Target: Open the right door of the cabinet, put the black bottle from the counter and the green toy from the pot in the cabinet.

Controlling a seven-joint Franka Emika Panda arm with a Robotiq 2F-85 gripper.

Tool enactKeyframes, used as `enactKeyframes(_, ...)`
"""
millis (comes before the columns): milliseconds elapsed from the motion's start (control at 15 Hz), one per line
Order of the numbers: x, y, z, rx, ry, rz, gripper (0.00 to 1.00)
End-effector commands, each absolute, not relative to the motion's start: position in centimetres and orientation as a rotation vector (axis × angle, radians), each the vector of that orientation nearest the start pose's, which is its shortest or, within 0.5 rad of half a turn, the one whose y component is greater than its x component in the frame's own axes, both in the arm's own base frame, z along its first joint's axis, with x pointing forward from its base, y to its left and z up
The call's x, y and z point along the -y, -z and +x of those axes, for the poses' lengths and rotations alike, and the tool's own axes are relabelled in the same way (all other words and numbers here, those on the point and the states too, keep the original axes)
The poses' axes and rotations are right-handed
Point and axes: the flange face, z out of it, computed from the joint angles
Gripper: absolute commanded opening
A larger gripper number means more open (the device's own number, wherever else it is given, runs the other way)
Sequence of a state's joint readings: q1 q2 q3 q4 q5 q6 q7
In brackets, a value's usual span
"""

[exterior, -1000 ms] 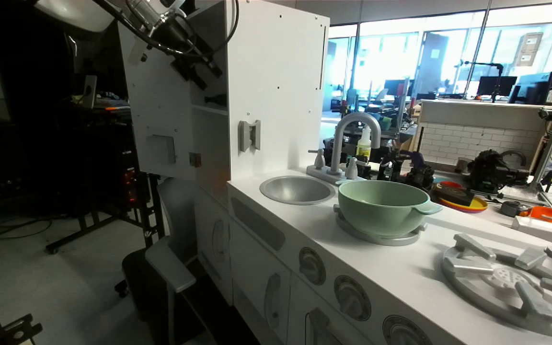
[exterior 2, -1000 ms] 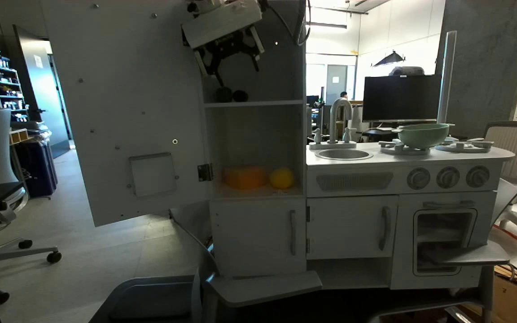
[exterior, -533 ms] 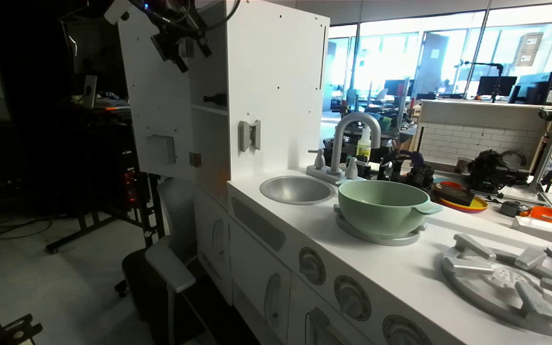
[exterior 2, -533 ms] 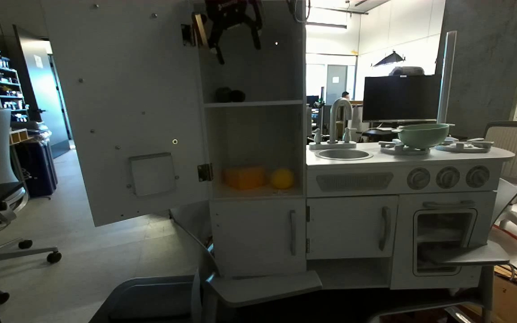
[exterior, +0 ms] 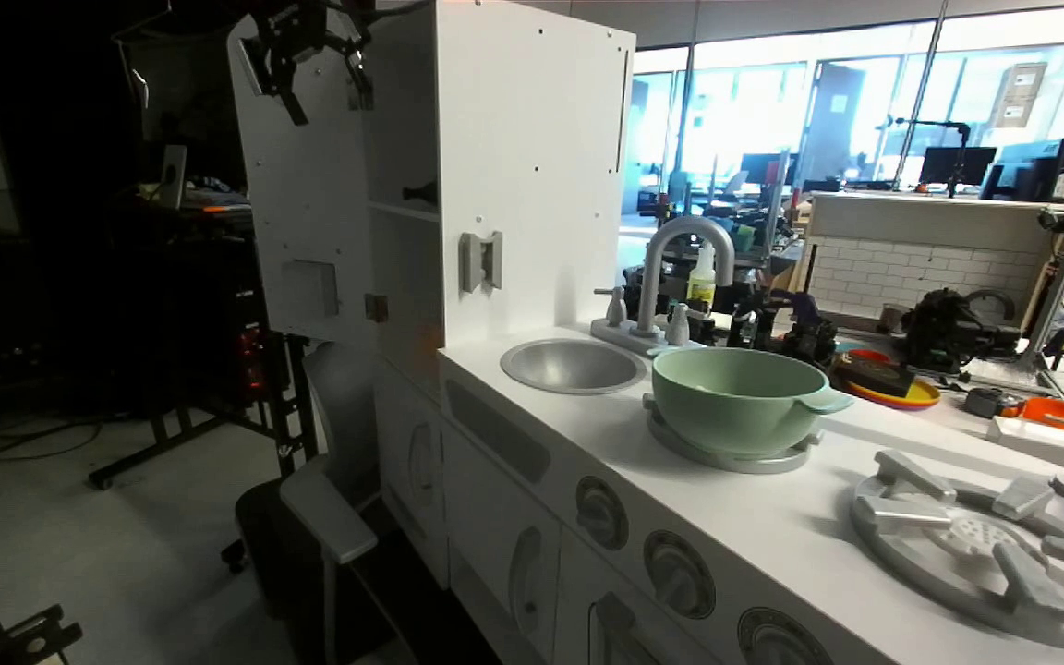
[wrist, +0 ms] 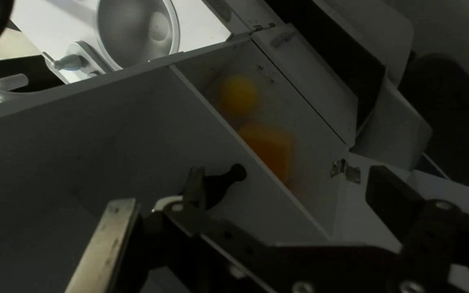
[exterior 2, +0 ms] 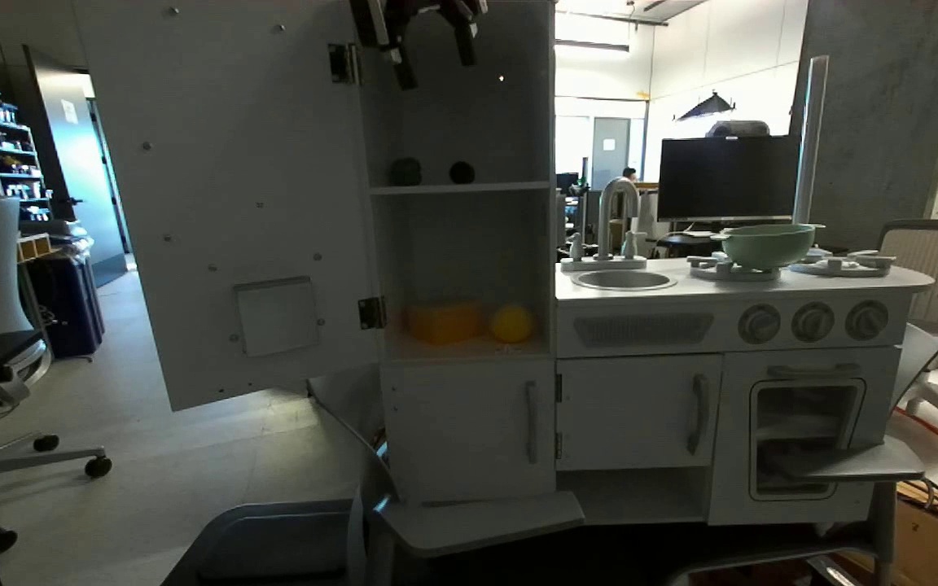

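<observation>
One black bottle (wrist: 220, 186) lies on cabinet shelf (exterior 2: 501, 187), middle of wrist view: probably light, stiff, apt to roll; neck (wrist: 230, 177) likely best hold. Claw (exterior 2: 436, 68) apart, empty.

Gripper (exterior 2: 437, 70): hanging at the top edge in both exterior views, slightly tilted.
Fingers (wrist: 393, 199): pointed downward at uneven heights, parted wide in the wrist view.

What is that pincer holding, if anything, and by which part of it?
Nothing: the pincer is open, and the black bottle lies apart from it on a shelf inside the cabinet.
</observation>
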State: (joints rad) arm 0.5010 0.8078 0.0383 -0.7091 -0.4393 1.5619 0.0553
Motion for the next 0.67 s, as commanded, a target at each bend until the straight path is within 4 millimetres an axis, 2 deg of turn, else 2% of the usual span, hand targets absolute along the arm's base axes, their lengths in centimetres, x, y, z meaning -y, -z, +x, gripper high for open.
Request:
enactKeyframes(0, -34.1, -53.0, 66.4, 0.944, 0.261, -3.346, 1.0)
enactKeyframes(333, -35.3, -55.4, 64.5, 1.168, 0.235, -3.253, 1.0)
enactKeyframes(467, -35.6, -56.0, 63.0, 1.272, 0.156, -3.231, 1.0)
enactKeyframes(600, -35.7, -55.9, 61.7, 1.363, 0.059, -3.212, 1.0)
